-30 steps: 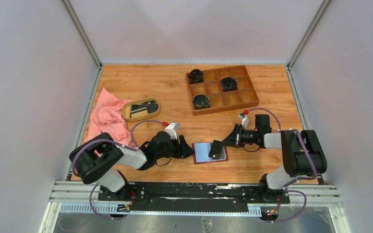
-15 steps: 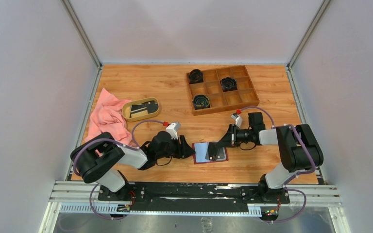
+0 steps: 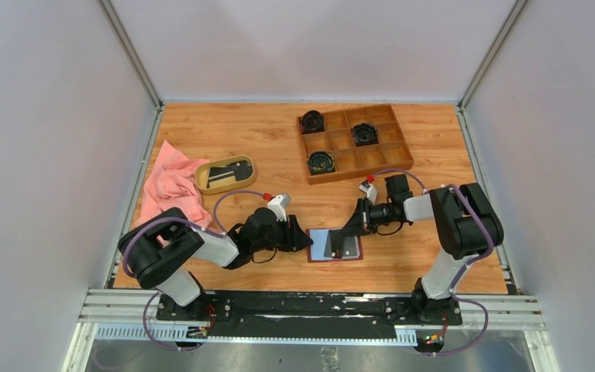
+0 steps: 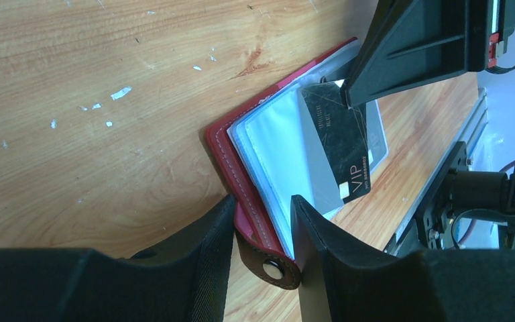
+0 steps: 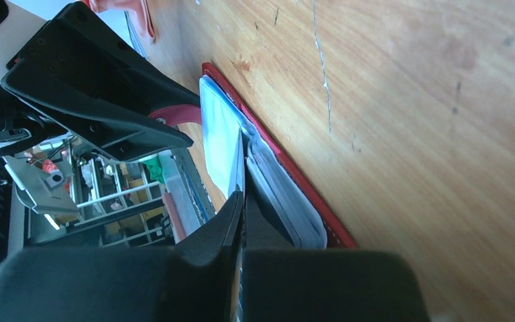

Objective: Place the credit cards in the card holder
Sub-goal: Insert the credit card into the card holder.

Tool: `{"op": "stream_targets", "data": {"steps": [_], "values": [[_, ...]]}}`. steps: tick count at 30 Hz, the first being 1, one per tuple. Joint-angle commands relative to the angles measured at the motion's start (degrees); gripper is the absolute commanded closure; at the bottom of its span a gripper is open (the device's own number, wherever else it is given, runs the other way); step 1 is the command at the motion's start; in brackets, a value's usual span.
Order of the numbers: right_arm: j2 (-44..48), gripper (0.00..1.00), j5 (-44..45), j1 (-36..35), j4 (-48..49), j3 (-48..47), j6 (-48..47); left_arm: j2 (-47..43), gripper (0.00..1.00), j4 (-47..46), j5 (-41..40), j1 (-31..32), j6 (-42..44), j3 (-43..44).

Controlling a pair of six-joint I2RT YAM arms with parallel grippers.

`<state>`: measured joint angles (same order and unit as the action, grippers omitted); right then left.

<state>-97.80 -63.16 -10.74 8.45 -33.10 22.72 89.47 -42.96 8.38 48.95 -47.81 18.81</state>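
The dark red card holder (image 3: 335, 245) lies open on the table, grey clear pockets up. My left gripper (image 3: 304, 239) is part open on its left edge beside the snap tab (image 4: 273, 268), one finger on the red cover (image 4: 241, 181), the other on the pockets. My right gripper (image 3: 349, 231) is shut on a black card (image 4: 340, 144) marked VIP and holds it slanted over the pockets. In the right wrist view the card (image 5: 241, 164) shows edge-on between the shut fingers, just above the card holder (image 5: 288, 176). More cards (image 3: 221, 173) lie in the tan dish (image 3: 242, 162).
A wooden compartment box (image 3: 399, 147) with three black round items stands at the back right. A pink cloth (image 3: 169, 190) lies at the left next to the dish. The left gripper's body (image 5: 87, 80) is close to the left of the right gripper.
My right gripper has moved a little left with the black card, still over the card holder's pockets. The left gripper has stayed on the card holder's edge.
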Motion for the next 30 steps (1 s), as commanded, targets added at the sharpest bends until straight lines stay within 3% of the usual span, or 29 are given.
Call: {"op": "stream_targets", "data": {"steps": [1,11,19,27,29,30], "values": [[-3.7,1.00,-1.1,-1.9,-5.4,-3.0,-0.8,1.4,0.59,0.3,-0.2,0.5,0.2,1.0],[-5.9,1.00,-0.9,-2.9,-14.1,-7.9,-5.2,3.2,0.66,0.3,-0.6,0.5,0.4,2.2],[-6.7,1.00,-0.5,-5.5,-13.3,-9.0,-5.1,6.4,0.69,0.3,0.8,0.5,0.2,4.3],[-6.8,1.00,-1.9,-6.2,-12.8,-10.1,-5.7,3.6,0.67,0.3,-0.7,0.5,-0.4,2.8],[-5.7,0.73,-1.3,-5.9,-16.3,-11.8,-8.9,2.6,0.65,0.3,-1.4,0.5,-0.5,2.2],[-5.2,0.67,-0.6,-5.8,-18.5,-12.7,-10.9,2.1,0.64,0.3,-1.8,0.5,-0.5,2.0]]}}
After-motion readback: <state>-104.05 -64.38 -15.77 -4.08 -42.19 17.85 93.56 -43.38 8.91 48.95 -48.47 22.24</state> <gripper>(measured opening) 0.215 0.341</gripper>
